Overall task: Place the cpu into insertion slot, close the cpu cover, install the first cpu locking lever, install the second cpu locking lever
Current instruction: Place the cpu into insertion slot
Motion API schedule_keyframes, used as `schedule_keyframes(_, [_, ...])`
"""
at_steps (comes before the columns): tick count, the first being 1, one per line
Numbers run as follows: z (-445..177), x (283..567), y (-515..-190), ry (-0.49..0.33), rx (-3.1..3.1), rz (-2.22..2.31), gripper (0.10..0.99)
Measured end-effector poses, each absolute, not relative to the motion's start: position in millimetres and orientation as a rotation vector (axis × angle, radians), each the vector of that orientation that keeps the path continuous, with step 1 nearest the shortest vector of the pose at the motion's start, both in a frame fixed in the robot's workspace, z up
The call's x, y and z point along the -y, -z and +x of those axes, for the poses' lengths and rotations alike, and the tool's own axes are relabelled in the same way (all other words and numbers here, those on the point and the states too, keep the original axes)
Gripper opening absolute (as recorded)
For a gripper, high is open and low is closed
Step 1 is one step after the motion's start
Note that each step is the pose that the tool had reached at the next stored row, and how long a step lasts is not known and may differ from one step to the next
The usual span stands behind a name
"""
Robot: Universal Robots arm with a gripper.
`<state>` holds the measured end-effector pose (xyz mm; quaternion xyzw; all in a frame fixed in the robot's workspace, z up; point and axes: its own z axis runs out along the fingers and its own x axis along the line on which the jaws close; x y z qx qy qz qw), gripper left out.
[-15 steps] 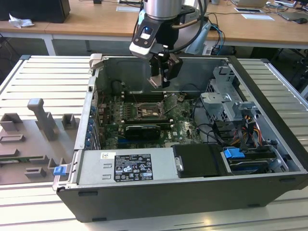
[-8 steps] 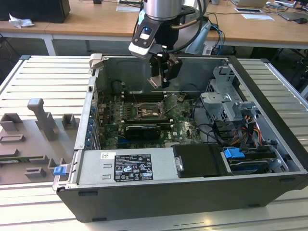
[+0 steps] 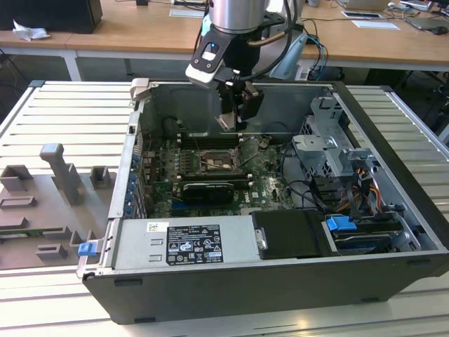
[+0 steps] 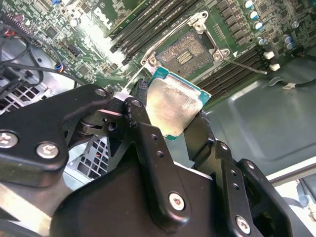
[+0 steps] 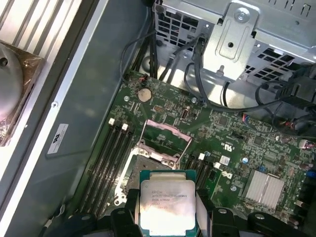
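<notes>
**Silver-faced chip held over an open socket**

Grey slatted metal forms the table (image 3: 63,112), and on it lies a dark grey tower computer case (image 3: 231,302), on its side with its side panel off. Most of the case floor is a green motherboard (image 3: 266,186). A grey perforated drive cage (image 3: 330,140) stands at the exterior view's right, and a silver power supply box (image 3: 186,242) sits along the near wall.

The silver robot arm (image 3: 238,14) reaches down into the case from the far side. It ends in a black two-fingered gripper (image 3: 235,116), which hangs clear of the board. The wrist views show it more closely.

Below it lies the square dark insertion slot with a silver metal rim (image 3: 214,160). Its contact field is bare in the second wrist view (image 4: 183,52). The thin square silver cpu cover with a cut-out centre (image 5: 168,129) is tipped up from the slot on its hinge. A thin metal locking lever (image 4: 244,65) runs beside the slot.

The small flat square cpu with a pale silvery metal face (image 4: 170,106) is clamped by two opposite edges between the black fingers (image 4: 136,116). It is above the slot, not touching it, with its metal face towards the wrist cameras (green edging shows around it). In the first wrist view the cpu (image 5: 167,207) overlaps one edge of the slot (image 5: 145,165).
</notes>
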<state>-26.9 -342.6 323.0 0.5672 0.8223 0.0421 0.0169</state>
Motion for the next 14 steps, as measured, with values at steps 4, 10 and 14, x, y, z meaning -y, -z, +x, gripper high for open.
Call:
schedule_keyframes(4, [-27,343,-318,-0.130,-2.524,1.806,0.541])
schedule_keyframes(10, [-32,343,-313,-0.129,-2.501,1.836,0.541])
schedule_keyframes(14, [-32,343,-311,-0.128,-2.484,1.858,0.541])
